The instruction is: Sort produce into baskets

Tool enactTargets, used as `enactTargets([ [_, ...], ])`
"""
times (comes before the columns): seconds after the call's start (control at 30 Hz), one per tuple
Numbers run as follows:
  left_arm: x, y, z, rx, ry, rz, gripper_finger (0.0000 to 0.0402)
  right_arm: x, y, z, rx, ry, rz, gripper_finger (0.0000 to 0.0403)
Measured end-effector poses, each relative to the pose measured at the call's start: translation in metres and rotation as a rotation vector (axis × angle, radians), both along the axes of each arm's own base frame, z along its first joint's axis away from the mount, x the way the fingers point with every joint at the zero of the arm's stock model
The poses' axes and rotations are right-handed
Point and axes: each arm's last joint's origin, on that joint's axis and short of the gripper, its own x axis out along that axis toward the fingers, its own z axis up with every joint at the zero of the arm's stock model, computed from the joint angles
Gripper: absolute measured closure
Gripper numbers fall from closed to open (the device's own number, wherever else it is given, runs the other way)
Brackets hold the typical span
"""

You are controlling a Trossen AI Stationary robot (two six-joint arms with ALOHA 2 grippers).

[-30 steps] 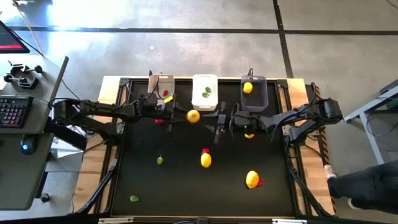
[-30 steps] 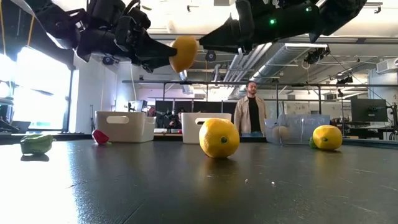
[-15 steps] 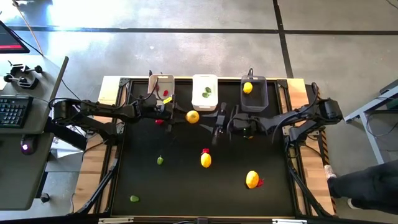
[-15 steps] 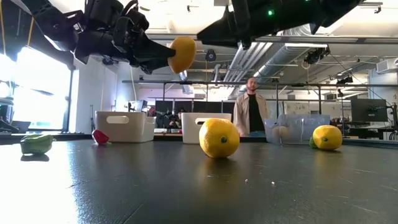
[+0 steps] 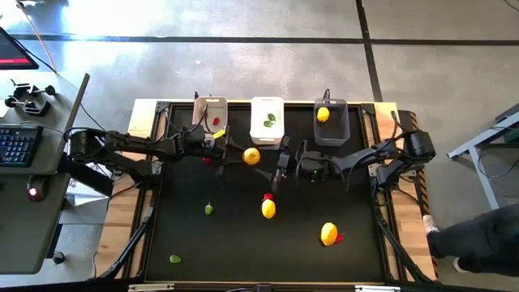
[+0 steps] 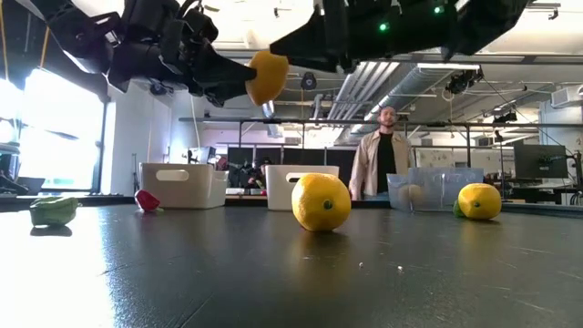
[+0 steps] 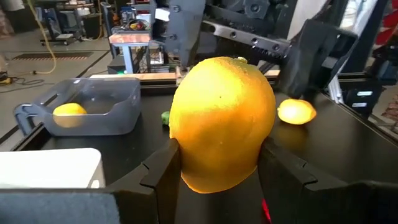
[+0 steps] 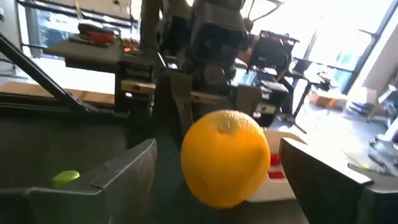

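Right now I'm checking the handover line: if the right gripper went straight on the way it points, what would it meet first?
Most likely the orange fruit held by the left gripper. The right gripper is open and the fruit sits centred between its fingers ahead, though how far off is unclear.

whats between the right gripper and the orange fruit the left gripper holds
Nothing: the open right gripper faces the fruit in the left gripper across bare air, per the high and right wrist views.

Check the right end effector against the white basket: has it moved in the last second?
Yes. In the high view the right end effector has slid slightly left along the table, nearing the left-held lemon.
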Motion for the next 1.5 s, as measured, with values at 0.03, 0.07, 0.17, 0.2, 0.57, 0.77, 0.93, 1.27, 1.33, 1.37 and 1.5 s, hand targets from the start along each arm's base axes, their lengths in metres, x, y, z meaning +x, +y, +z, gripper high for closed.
enactTargets([
  [0.03,0.000,-0.001,0.000,0.000,0.000,-0.004,0.0245,0.001,0.000,-0.001,-0.006,-0.012,0.005,0.0073],
  [0.07,0.000,-0.002,0.000,0.000,0.000,-0.007,0.0245,0.002,0.000,-0.001,-0.008,-0.022,0.011,0.0073],
  [0.17,0.000,-0.002,0.000,0.000,0.000,-0.008,0.0245,0.002,0.001,0.000,-0.008,-0.040,0.019,0.0072],
  [0.2,0.000,-0.002,0.000,0.000,0.000,-0.008,0.0245,0.002,0.001,0.000,-0.008,-0.039,0.019,0.0072],
  [0.57,0.002,-0.010,0.003,-0.012,-0.028,-0.053,0.0245,0.006,-0.002,0.003,0.036,-0.056,0.067,0.0073],
  [0.77,0.003,-0.013,0.005,-0.010,-0.053,-0.068,0.0245,0.024,0.000,-0.003,-0.009,-0.026,0.069,0.0073],
  [0.93,0.003,-0.014,0.005,-0.018,-0.045,-0.071,0.0245,0.031,0.006,0.003,-0.029,-0.019,0.042,0.0096],
  [1.27,0.003,-0.014,0.004,-0.018,-0.040,-0.084,0.0244,0.033,0.009,0.005,-0.049,-0.003,0.035,0.0203],
  [1.33,0.003,-0.014,0.004,-0.017,-0.039,-0.083,0.0237,0.033,0.009,0.005,-0.049,-0.003,0.028,0.0203],
  [1.37,0.003,-0.014,0.004,-0.011,-0.040,-0.080,0.0231,0.033,0.009,0.005,-0.051,-0.003,0.019,0.0203],
  [1.5,0.004,-0.014,0.004,0.012,-0.035,-0.030,0.0199,0.031,0.009,0.007,-0.062,0.014,-0.038,0.0203],
])
